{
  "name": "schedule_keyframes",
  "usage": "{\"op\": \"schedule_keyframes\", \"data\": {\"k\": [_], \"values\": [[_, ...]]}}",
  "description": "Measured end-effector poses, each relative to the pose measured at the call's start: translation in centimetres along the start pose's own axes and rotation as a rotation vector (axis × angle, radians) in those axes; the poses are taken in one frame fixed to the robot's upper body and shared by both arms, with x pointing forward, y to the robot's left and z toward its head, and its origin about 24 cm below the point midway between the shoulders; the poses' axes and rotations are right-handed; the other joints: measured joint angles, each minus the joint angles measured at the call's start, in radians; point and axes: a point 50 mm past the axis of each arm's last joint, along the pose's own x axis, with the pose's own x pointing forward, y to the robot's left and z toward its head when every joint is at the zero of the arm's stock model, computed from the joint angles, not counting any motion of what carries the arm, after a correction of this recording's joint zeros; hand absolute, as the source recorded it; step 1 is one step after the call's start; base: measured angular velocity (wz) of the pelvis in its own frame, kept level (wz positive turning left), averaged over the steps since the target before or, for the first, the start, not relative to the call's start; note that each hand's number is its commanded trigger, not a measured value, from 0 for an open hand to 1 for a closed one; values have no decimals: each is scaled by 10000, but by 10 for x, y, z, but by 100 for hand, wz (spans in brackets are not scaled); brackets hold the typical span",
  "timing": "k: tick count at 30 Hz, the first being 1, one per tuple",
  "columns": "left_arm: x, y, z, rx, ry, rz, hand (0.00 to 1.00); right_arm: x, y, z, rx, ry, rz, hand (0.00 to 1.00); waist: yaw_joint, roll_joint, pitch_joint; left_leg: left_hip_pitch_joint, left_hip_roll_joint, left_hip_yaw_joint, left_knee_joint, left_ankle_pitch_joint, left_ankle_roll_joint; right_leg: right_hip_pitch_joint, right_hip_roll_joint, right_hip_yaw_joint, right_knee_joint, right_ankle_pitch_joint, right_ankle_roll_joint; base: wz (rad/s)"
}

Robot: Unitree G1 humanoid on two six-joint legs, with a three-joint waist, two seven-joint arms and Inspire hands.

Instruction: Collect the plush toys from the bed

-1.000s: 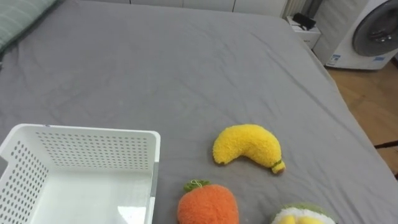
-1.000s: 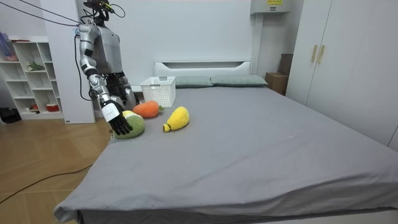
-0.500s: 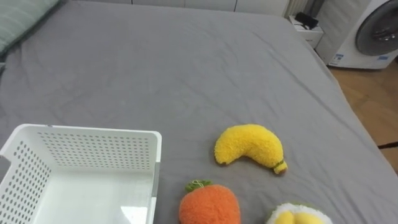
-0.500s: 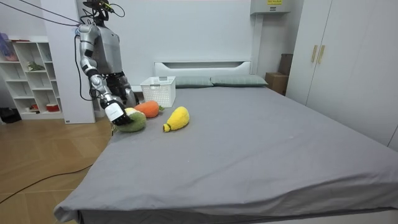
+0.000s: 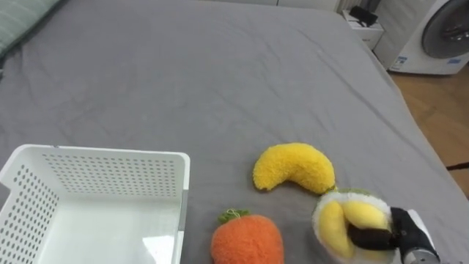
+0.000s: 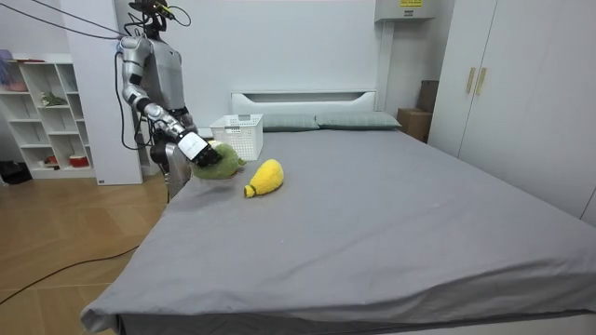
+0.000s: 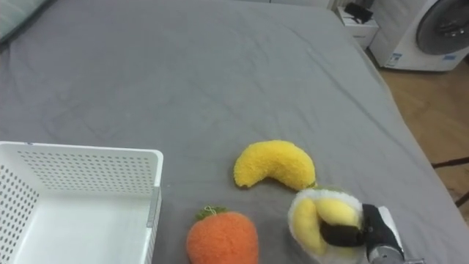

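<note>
My right hand comes in at the lower right, its dark fingers curled across a round plush toy with a white rim, yellow middle and green back. In the room view that toy hangs in the hand just above the bed, close to the basket. A yellow plush banana lies on the grey bed just left of the held toy. An orange plush fruit with a green stalk lies in front of it. The white perforated basket stands empty at the lower left.
The bed's right edge runs close to my right hand, with wooden floor beyond it. A washing machine and a small white cabinet stand past the far corner. Pillows lie at the headboard; the robot stands beside the bed near the basket.
My right hand has closed round the green-backed plush and lifted it off the bed's edge, up and towards the orange fruit and basket. The banana and orange fruit have not moved.
</note>
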Motion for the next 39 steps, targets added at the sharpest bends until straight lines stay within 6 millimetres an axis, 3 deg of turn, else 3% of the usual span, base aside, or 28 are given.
{"op": "schedule_keyframes", "data": {"k": [9, 20, 26, 34, 39], "values": [[0, -1, 1, -31, -5, -25, 0, -14, -23, 66, -332, -2686, -1061, 100, 44, 27, -10, -3, 6, 21, -27, 0, 0, 16, 12, 26, 12, 2, -1, 0], [1, -7, 7, 144, -168, -177, 0, -20, -28, 99, -481, -3989, -1049, 100, 313, 130, 10, -18, 13, 36, -1, 0, 0, -38, 15, 58, 94, 5, -4, 0], [1, -11, 13, 335, -330, -254, 0, -29, -15, 125, -935, -4919, -351, 100, 872, 84, -7, -72, 7, 44, 0, 2, 3, -131, 27, 140, 163, 5, -5, -1], [2, -18, 25, 481, -621, -441, 0, -35, 16, 165, -1437, -6349, 1025, 100, 1421, 105, 47, -198, -6, -169, 55, 6, 9, -126, -14, -164, 134, 5, -4, 9], [1, -25, 29, 934, -784, -671, 0, -38, 30, 187, -1565, -6916, 1760, 100, 1629, 67, 30, -430, -15, -485, 129, 6, 9, -178, -46, -475, 97, 5, -4, 17]]}}
